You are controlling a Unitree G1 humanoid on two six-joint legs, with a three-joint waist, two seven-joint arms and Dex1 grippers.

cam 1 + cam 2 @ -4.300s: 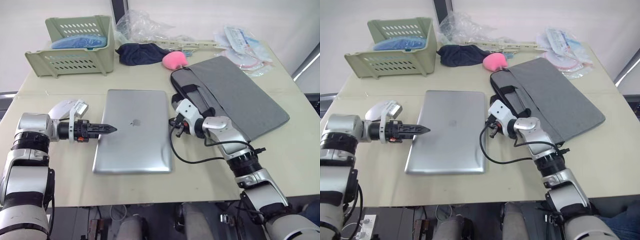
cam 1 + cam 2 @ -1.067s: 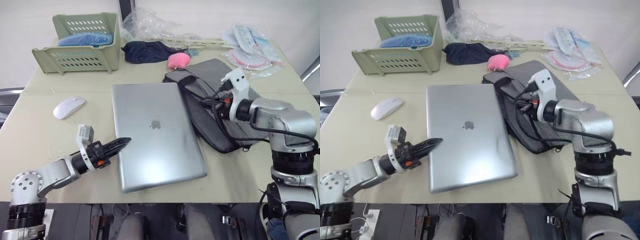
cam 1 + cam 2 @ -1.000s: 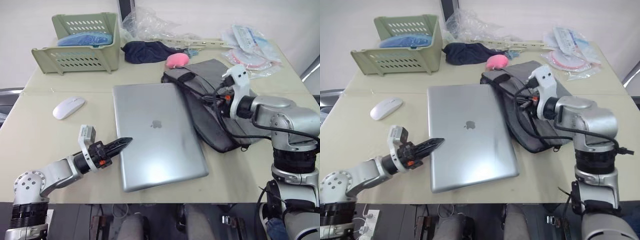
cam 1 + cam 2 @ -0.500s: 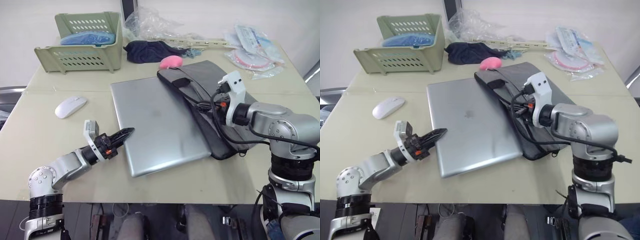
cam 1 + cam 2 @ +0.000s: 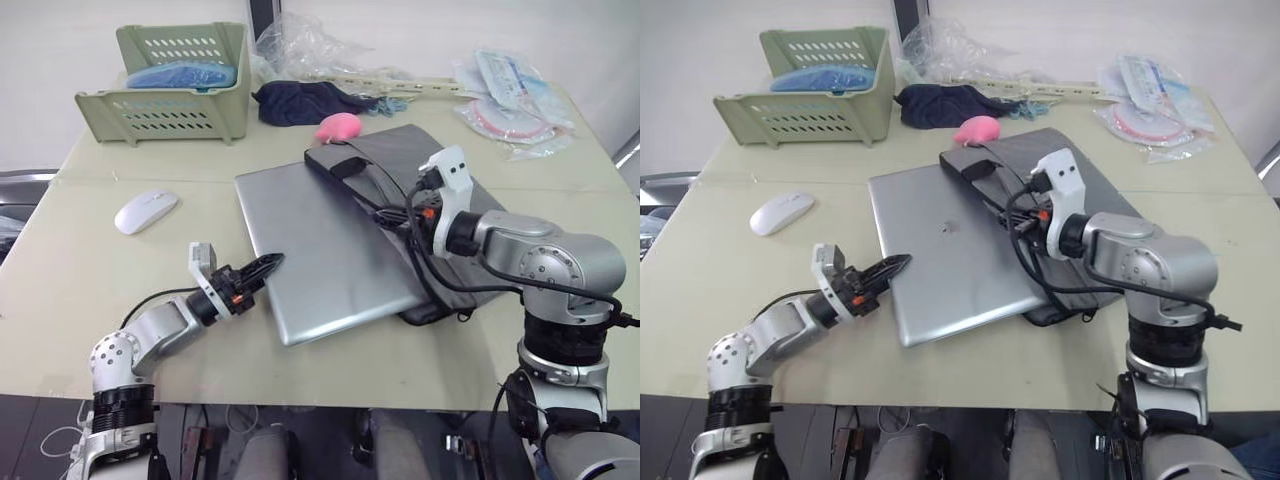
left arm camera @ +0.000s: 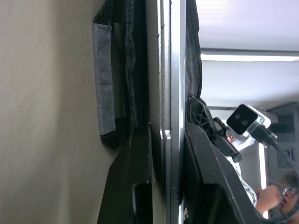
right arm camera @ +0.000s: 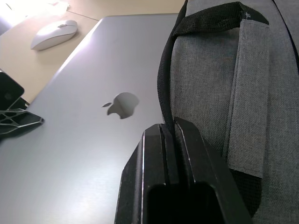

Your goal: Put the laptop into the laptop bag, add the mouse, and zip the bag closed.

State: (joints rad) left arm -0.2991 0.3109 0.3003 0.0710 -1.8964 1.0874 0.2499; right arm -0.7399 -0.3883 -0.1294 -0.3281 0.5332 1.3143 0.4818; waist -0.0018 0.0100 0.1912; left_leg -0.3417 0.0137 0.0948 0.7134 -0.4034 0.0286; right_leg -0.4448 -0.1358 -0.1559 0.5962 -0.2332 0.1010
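Note:
The silver laptop (image 5: 330, 255) lies at an angle on the table, its right part under the lifted edge of the grey laptop bag (image 5: 395, 155). My left gripper (image 5: 268, 266) is shut on the laptop's near left edge; in the left wrist view its fingers (image 6: 140, 154) clamp the thin metal edge. My right gripper (image 7: 169, 128) is shut on the bag's black edge strap (image 7: 166, 88), holding it up over the laptop. The white mouse (image 5: 146, 211) rests on the table to the left, apart from both grippers.
A green basket (image 5: 165, 85) with a blue item stands at the back left. A dark cloth (image 5: 305, 100), a pink fuzzy lump (image 5: 338, 126) and plastic packets (image 5: 510, 95) lie along the back. The table's near edge (image 5: 330, 375) is close to my arms.
The laptop has slid to the right, further under the bag's raised edge, with my left gripper following it. My right gripper has taken hold of the strap.

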